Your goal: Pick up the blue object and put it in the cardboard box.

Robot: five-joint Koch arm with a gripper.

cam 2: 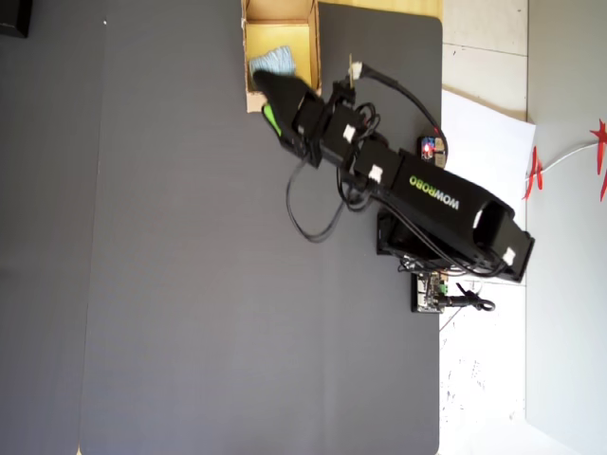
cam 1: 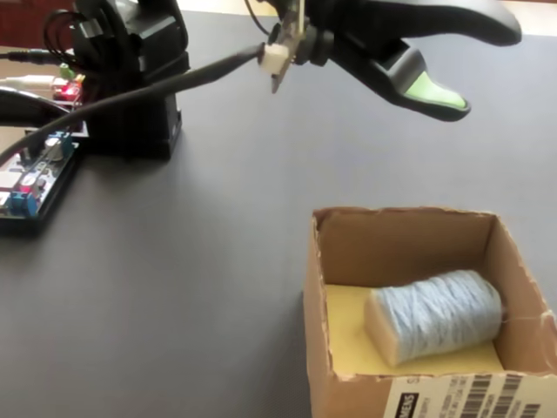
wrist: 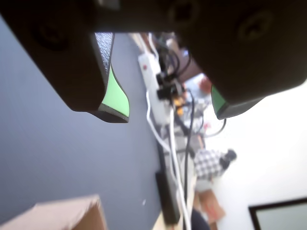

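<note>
The blue object (cam 1: 439, 313), a pale blue wound roll, lies on its side inside the cardboard box (cam 1: 400, 244) on the yellowish floor; the overhead view shows the blue object (cam 2: 275, 62) partly covered by the arm in the cardboard box (cam 2: 280, 11). My gripper (cam 1: 487, 71) hovers above and behind the box, apart from the roll. In the wrist view the gripper (wrist: 169, 112) is open, its green-padded fingers (wrist: 117, 96) wide apart with nothing between them. A corner of the box (wrist: 67, 213) shows at the bottom left there.
The arm's black base (cam 1: 130, 87) and a circuit board (cam 1: 35, 174) stand at the left of the fixed view, with a cable (cam 1: 174, 83) running to the wrist. A white power strip (wrist: 151, 72) and cables lie along the dark mat's edge.
</note>
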